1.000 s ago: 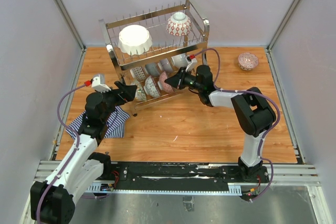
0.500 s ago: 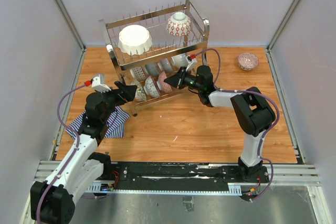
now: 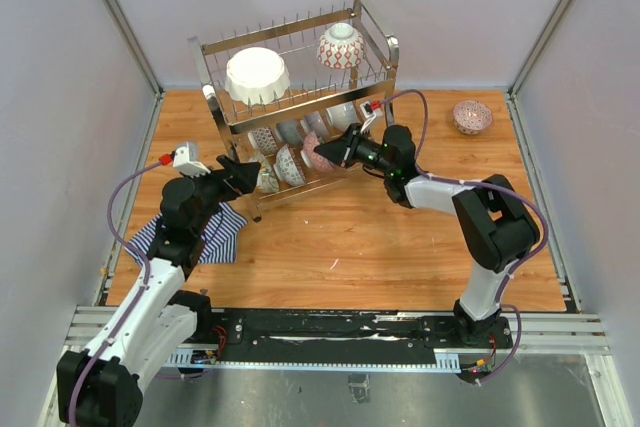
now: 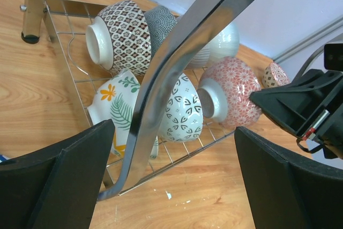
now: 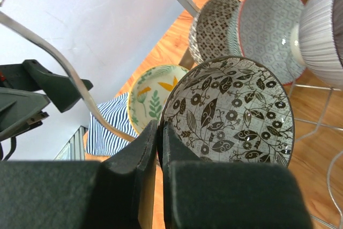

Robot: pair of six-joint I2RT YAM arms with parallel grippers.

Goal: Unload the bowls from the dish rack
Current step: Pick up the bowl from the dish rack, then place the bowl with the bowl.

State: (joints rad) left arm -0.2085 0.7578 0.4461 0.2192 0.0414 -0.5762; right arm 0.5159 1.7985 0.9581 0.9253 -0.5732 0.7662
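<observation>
- The dish rack (image 4: pixel 177 57) stands at 12 o'clock on the wooden table (image 3: pixel 380 247).
- On its upper tier, a white scalloped bowl (image 3: pixel 257 75) sits toward 9 o'clock. A red lattice bowl (image 3: pixel 341 47) sits toward 3 o'clock.
- The lower tier holds two rows of smaller bowls set on edge.
- In the front row, seen from the left wrist, the leaf-print bowl (image 4: pixel 115 105) is at 9 o'clock, the dark-patterned bowl (image 4: pixel 182 112) is in the middle, and the pink floral bowl (image 4: pixel 233 97) is at 3 o'clock.
- The right gripper (image 5: pixel 159 132) reaches into the lower tier from the rack's 3 o'clock side. Its fingers are pressed together on the near rim of the pink floral bowl, whose inside shows a dark leaf print.
- The left gripper (image 3: pixel 242 175) sits at the rack's 9 o'clock end with its jaws spread wide and nothing between them. It points at the front row past the rack's end bar.
- A small patterned bowl (image 3: pixel 472 116) rests on the table at 2 o'clock, well apart from the rack.
- A striped cloth (image 3: pixel 222 232) lies at 8 o'clock under the left arm.
</observation>
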